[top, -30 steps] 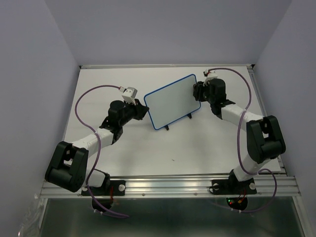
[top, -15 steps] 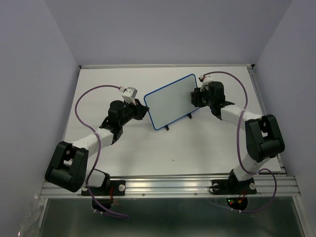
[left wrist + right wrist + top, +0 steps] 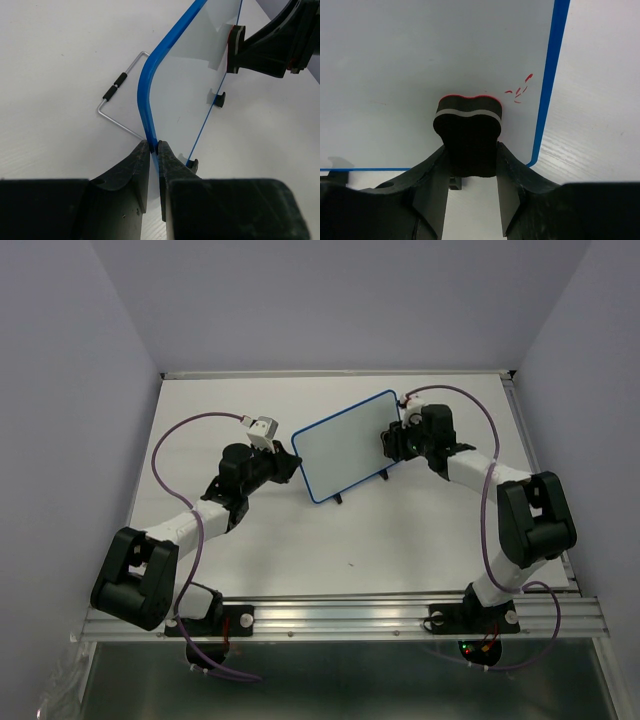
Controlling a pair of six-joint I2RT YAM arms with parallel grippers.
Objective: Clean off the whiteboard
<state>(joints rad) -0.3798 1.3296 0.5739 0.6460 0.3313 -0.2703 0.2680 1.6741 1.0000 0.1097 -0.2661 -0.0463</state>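
The whiteboard (image 3: 345, 445), white with a thin blue frame and two black feet, stands tilted mid-table. My left gripper (image 3: 290, 462) is shut on its left blue edge (image 3: 148, 117). My right gripper (image 3: 392, 440) is shut on a black eraser block (image 3: 468, 132) and presses it against the board's face near the right edge. In the right wrist view small red marks (image 3: 520, 91) remain just right of the eraser on the board (image 3: 420, 60). The eraser also shows from the side in the left wrist view (image 3: 234, 47).
A bent wire stand (image 3: 116, 95) with black sleeves lies on the table behind the board's left edge. Table walls rise at the left, back and right. A tiny dark speck (image 3: 351, 563) lies on the table toward the front.
My right gripper has slid the eraser leftward and a little down across the board's right end. The left gripper and the board have stayed put.
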